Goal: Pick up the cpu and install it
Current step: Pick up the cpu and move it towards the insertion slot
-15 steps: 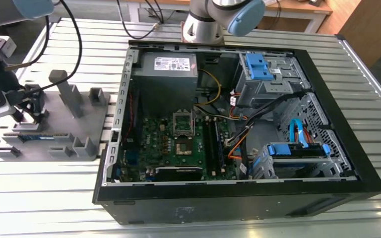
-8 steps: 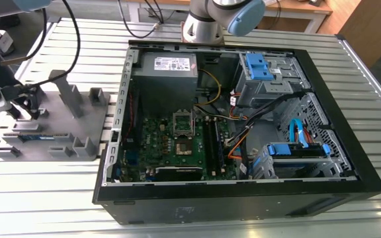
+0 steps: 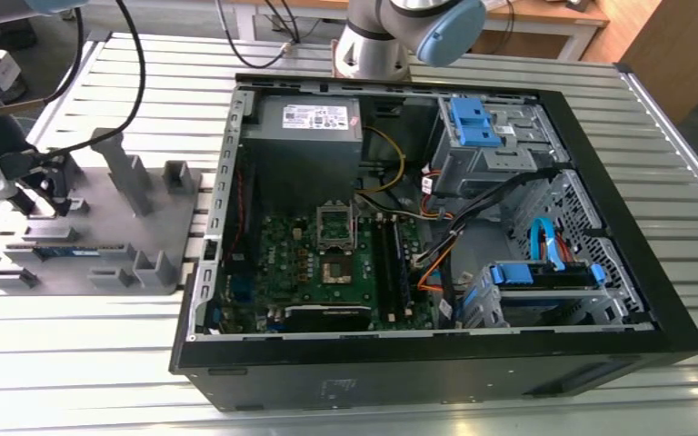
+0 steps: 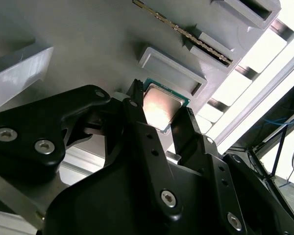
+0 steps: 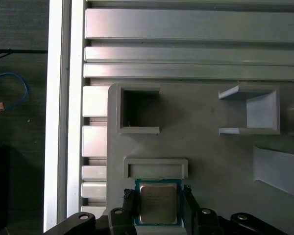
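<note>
In the exterior view, an open computer case [image 3: 446, 363] is seen on the slatted tabletop [image 3: 83, 363], on the exterior view's right of a grey fixture plate [image 3: 119, 227]. The motherboard socket [image 3: 334, 232] is shown with its frame raised.

In the first wrist view, the cpu [image 5: 158, 203] is seen from straight above. It lies on the fixture plate, near that plate's edge and just beside a raised rectangular frame [image 5: 156, 168] of the plate. An empty square pocket [image 5: 138, 110] of the plate is shown beyond the frame.

In the second wrist view, the cpu [image 4: 159, 105] is seen at a slant, and a thin circuit board strip [image 4: 186, 34] is found standing on edge farther along the plate.

The cpu is laid flat, metal top upward, with its sides parallel to the frame. It is near enough square that no long axis can be made out.

The gripper [image 5: 159, 201] is set over the cpu. Its fingers [image 5: 130, 203] are held apart, one at each of two opposite sides, against the rim. The cpu is gripped.
</note>
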Robot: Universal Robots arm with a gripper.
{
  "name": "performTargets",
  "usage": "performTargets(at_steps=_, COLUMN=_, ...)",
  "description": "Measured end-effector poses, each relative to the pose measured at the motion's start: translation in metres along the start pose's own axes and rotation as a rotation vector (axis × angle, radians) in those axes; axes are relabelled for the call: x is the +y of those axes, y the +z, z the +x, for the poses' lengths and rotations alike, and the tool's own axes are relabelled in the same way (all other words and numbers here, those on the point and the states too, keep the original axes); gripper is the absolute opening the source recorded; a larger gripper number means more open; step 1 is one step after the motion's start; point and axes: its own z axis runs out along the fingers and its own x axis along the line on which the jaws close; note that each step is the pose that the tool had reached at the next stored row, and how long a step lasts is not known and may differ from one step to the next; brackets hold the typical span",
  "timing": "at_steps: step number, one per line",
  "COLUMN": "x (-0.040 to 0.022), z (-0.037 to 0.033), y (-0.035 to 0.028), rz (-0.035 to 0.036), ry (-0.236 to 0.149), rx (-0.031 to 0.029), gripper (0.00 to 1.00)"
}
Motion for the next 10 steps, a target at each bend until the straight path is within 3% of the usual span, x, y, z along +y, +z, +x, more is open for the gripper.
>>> performTargets(at_steps=10, x=0.0, z=0.0, y=-0.0013, rz=0.0001, ry=0.0, rx=0.0002, gripper=0.47)
